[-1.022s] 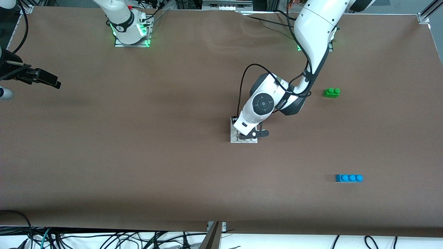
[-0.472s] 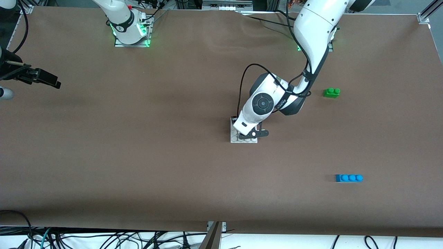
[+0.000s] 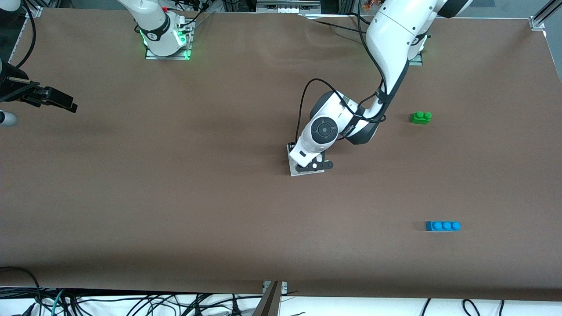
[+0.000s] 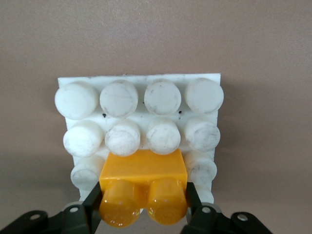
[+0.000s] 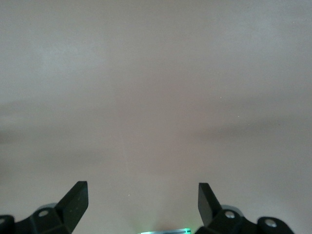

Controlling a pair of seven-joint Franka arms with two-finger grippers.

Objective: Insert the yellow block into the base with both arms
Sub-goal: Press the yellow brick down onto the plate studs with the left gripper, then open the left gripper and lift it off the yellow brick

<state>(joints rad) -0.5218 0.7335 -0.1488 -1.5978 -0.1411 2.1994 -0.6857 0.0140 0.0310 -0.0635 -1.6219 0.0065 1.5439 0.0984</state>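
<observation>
We have the left arm's black two-finger gripper (image 4: 144,207) closed on the small yellow-orange plastic brick with two round studs (image 4: 143,187), one finger against each end of it, so that its studs face the wrist camera and its body reaches toward the flat square white plastic plate with its grid of round studs (image 4: 139,129). In the left wrist view the brick sits over the middle columns of the plate's studs, square with the rows, which we judge is meant to line it up for pressing in; whether it is already seated we cannot tell. From the front the same gripper (image 3: 312,166) is low over that plate (image 3: 293,169), which lies near the middle of the brown table (image 3: 175,197). The right gripper (image 5: 141,202) waits with its fingers spread wide and nothing between them, over bare table at the right arm's end (image 3: 52,100), leaving the plate unsteadied.
</observation>
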